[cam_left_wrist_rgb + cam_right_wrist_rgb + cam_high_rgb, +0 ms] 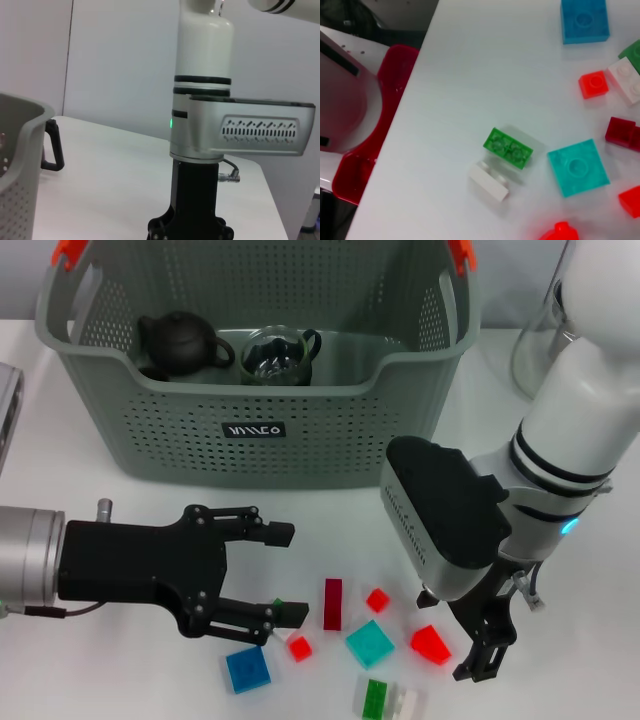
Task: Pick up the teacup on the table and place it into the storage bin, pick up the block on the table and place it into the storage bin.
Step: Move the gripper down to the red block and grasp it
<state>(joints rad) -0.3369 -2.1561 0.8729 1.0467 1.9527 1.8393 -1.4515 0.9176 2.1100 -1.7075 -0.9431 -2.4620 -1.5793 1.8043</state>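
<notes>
The grey-green storage bin (pixel 300 455) stands at the back of the table. In it lie a glass teacup (pixel 280 355) and a dark teapot (pixel 180 343). In front of the bin, several blocks are scattered: blue (pixel 247 670), dark red (pixel 332 603), teal (pixel 370 643), red (pixel 430 643), green (pixel 373 698). My left gripper (pixel 288 573) is open and level, just left of the blocks and above a small green and white piece. My right gripper (pixel 465 650) points down right beside the red block. The right wrist view shows the green block (pixel 508 148), teal block (pixel 578 167) and blue block (pixel 585 20).
A clear glass jar (pixel 540 340) stands at the back right. The bin's wall (pixel 20 165) fills one edge of the left wrist view, with my right arm (pixel 202 100) beyond it. The table's near edge runs close to the blocks.
</notes>
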